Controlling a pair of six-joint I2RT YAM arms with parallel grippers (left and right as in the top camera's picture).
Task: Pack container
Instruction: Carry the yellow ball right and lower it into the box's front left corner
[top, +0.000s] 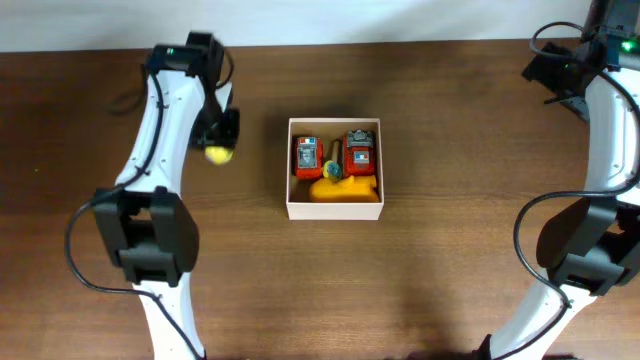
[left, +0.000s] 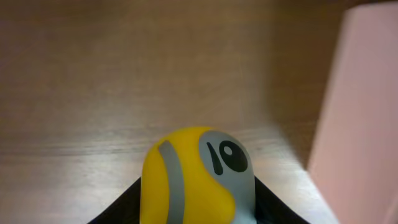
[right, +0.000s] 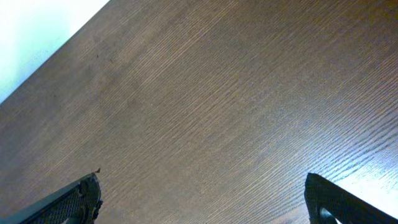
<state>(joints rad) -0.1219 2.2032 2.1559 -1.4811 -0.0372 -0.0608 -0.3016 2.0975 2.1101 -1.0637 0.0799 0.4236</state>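
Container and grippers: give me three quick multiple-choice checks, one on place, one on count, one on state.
1. Where does the container sit?
A) mid-table, between the arms
B) at the right arm's base
C) in the left gripper

2. How many red toy cars lie inside it?
A) none
B) two
C) five

3. The right gripper is:
A) open
B) shut on a car
C) shut on the box

Answers: 1 A, the overhead view shows it centred; 2 B, two lie side by side; 3 A, its fingers stand wide apart over bare table.
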